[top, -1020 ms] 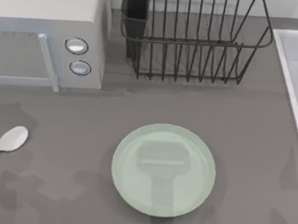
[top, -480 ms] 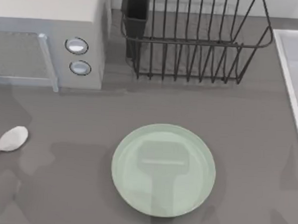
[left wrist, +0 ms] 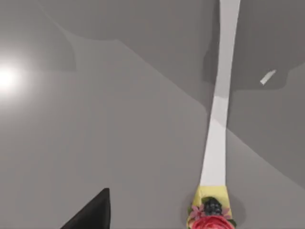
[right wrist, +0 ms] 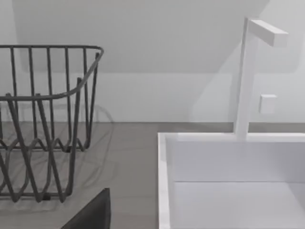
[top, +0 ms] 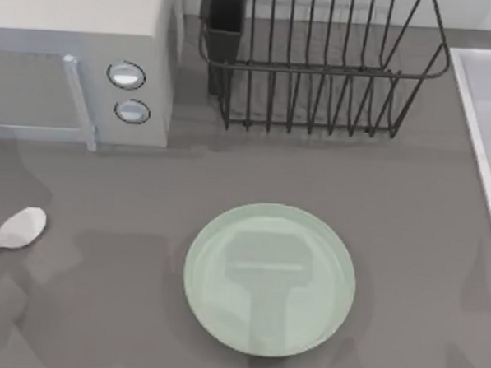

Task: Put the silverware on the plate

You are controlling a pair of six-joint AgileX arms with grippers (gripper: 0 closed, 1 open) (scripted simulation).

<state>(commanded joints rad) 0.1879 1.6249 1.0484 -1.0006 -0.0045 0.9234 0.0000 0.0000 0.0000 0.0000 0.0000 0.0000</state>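
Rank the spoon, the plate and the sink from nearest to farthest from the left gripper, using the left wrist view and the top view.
1. Spoon: its handle lies right beside the left gripper, at the table's left edge.
2. Plate: middle of the table, to the spoon's right.
3. Sink: far right edge, beyond the plate.

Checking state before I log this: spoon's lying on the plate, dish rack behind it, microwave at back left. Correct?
Not quite. The spoon is not on the plate; the top view shows it lying on the table near the left edge, well apart from the plate, which holds nothing. The rest stands: dish rack behind the plate, microwave at back left.
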